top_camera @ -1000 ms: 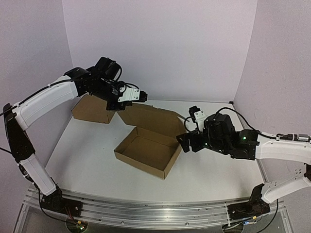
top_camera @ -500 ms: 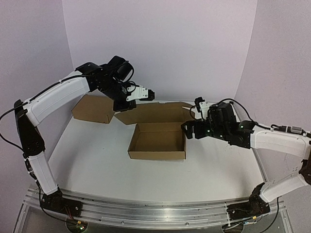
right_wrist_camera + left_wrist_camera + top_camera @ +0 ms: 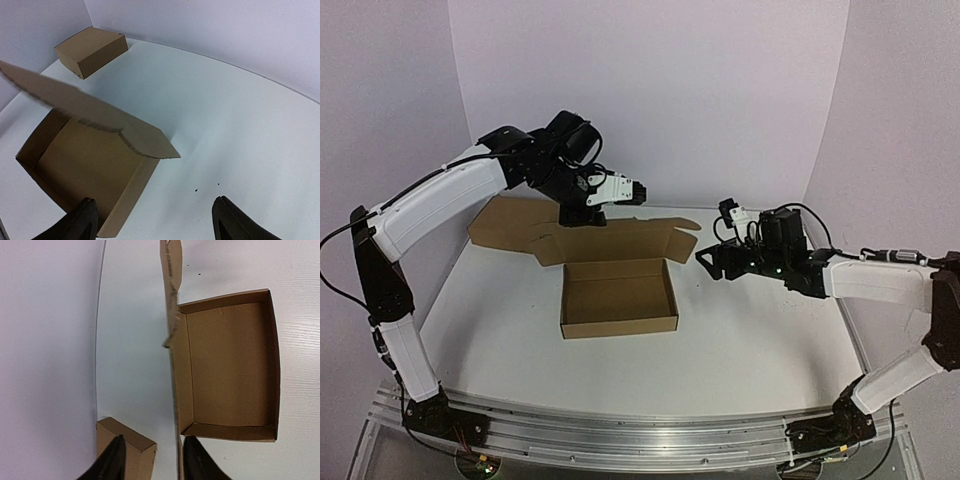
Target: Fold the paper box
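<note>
**A:** First item?

**B:** Paper box (image 3: 618,300), shallow, brown, die-cut cardboard. The tray walls are up and the top is open. It sits on the white table (image 3: 750,340), below and ahead of the left gripper (image 3: 153,440) and ahead-left of the right gripper (image 3: 155,200).

**A:** Lid?

**B:** Round-cornered lid panel (image 3: 615,242), upright off the tray's far wall, directly under the left gripper. It probably stands raised so it can swing down and close.

**A:** Grippers?

**B:** Left: jaws parted, released, with the lid's edge passing between them unclamped. Right: spread wide and empty, standing beside the tray, likely to leave the lid room.

**A:** Unclear?

**B:** The left wrist view shows the lid edge-on, so contact with a finger cannot be told. How the end flaps are tucked is hidden. A closed brown cardboard box (image 3: 505,222) beyond the left gripper is partly screened by the lid.
</note>
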Action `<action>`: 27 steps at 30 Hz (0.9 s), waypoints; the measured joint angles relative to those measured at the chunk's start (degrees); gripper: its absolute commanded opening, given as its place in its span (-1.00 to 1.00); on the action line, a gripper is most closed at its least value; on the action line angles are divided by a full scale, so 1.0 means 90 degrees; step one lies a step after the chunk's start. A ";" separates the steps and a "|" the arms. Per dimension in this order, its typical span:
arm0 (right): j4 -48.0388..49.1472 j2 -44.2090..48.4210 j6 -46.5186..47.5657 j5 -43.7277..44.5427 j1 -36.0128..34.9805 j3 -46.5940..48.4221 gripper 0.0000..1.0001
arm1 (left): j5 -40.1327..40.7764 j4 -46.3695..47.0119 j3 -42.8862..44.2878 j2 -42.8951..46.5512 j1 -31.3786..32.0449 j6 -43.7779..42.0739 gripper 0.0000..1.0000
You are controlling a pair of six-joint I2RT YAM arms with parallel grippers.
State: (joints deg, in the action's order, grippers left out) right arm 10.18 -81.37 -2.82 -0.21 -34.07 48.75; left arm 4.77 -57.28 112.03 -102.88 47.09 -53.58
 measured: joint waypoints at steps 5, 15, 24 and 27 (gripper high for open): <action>0.0330 -0.0352 0.0047 -0.0604 0.0240 0.0002 0.61 | -0.0335 0.0097 -0.0011 0.0039 -0.0038 0.0173 0.78; 0.0874 -0.1438 0.0167 -0.1683 0.0581 0.0382 0.36 | -0.2892 0.0934 -0.0966 0.1621 -0.2747 0.1374 0.79; 0.1637 -0.2313 -0.0339 -0.2200 0.0615 0.1204 -0.12 | -0.3283 0.2164 -0.4913 0.2401 -0.4483 0.1122 0.65; 0.1808 -0.2389 -0.0543 -0.2372 0.0615 0.1305 -0.22 | -0.3594 0.2453 -0.5295 0.2258 -0.4412 0.1117 0.65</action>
State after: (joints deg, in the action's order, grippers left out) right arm 26.45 -102.88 -7.71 -21.56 -28.53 60.49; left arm -27.57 -35.20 64.37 -82.56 7.38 -43.53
